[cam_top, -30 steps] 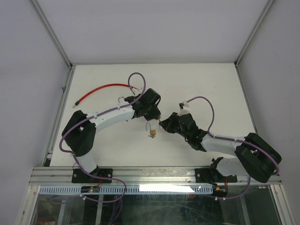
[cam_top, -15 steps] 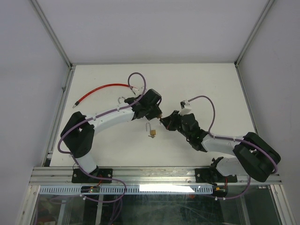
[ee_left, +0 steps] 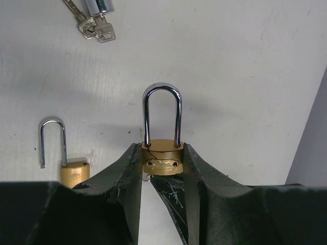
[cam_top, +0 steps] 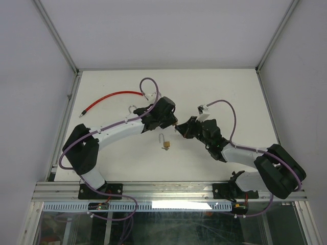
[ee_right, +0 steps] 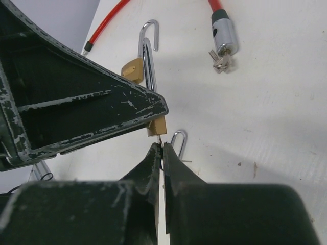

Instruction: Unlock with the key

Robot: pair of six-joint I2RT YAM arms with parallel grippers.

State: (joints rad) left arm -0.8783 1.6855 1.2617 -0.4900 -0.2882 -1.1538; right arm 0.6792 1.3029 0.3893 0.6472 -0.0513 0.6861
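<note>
Tightly, left end effector [ee_left: 162, 153] clamps padlock [ee_left: 162, 162], right [ee_right: 163, 149] key [ee_right: 162, 144]

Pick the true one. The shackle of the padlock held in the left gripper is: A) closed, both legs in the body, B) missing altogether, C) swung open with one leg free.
A: in the left wrist view both legs of the shackle sit in the brass padlock clamped by the left gripper.
</note>
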